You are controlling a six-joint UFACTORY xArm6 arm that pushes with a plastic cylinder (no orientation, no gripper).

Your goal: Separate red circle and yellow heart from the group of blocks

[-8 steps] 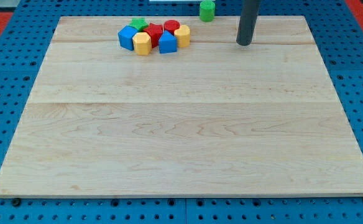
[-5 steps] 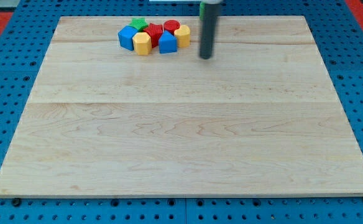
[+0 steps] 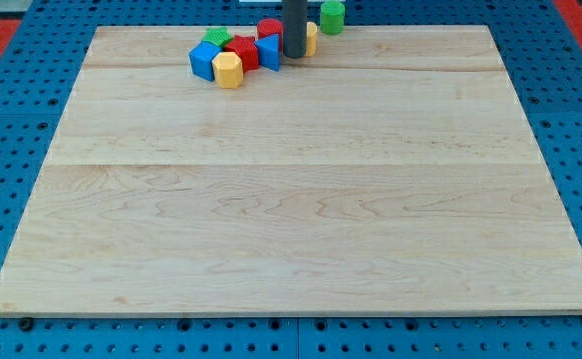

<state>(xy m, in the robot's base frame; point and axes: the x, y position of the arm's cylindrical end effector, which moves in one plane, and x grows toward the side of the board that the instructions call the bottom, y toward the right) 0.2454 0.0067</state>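
Observation:
My tip [image 3: 294, 56] stands at the right end of the block group near the view's top. The red circle [image 3: 269, 27] lies just up-left of the rod. The yellow heart [image 3: 312, 38] shows at the rod's right side, partly hidden behind it. A blue block [image 3: 268, 52] touches the rod's left side. Further left lie a red block [image 3: 241, 51], a green star [image 3: 216, 38], a yellow hexagon [image 3: 228, 70] and another blue block [image 3: 203, 61], packed together.
A green block [image 3: 332, 15] sits alone at the wooden board's top edge [image 3: 391, 28], right of the rod. The board lies on a blue pegboard [image 3: 2, 150].
My tip has swept left and up from the view's right into the group. The red circle and the near blue block shifted up; the yellow heart shifted up and right.

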